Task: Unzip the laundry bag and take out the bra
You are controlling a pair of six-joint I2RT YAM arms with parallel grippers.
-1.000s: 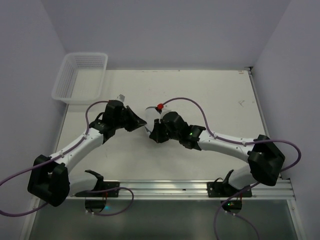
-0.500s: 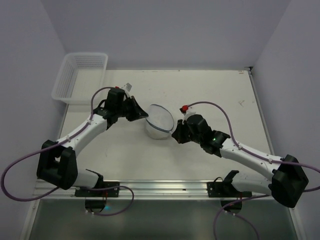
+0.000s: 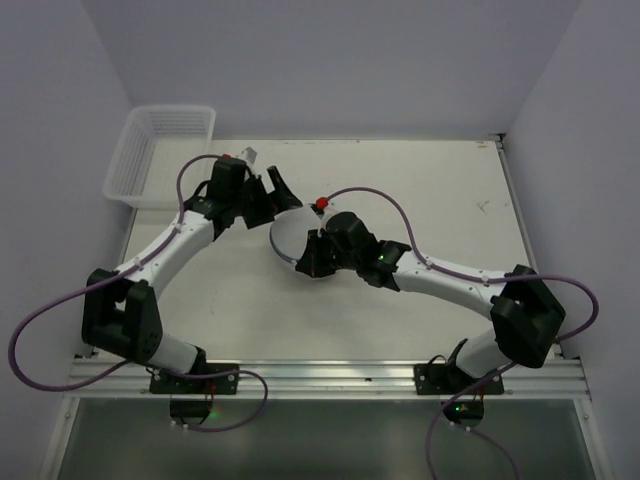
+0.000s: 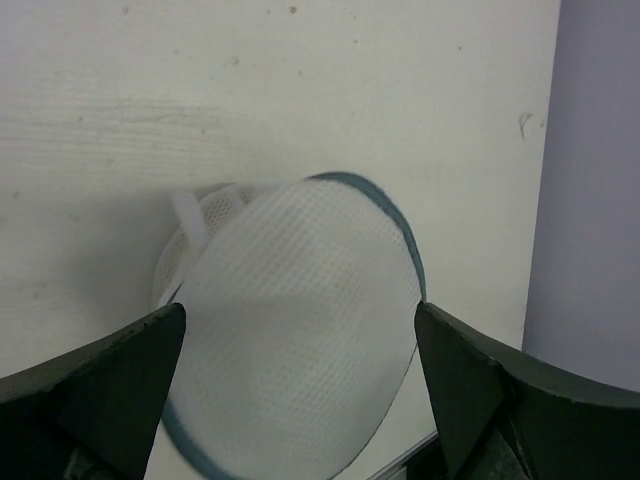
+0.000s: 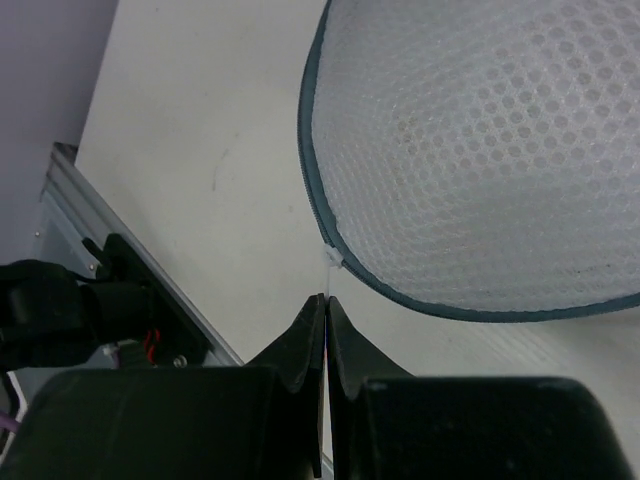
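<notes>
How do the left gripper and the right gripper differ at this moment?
The left gripper is wide open; the right gripper is shut. The left gripper faces the mesh of the laundry bag; the right gripper points at its dark rim. Both are black and near the bag.

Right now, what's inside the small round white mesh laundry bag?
Only pale white shows through the round white mesh laundry bag; no clear garment shape. A white strip shows at its edge in the left wrist view. The mesh hides the rest.
</notes>
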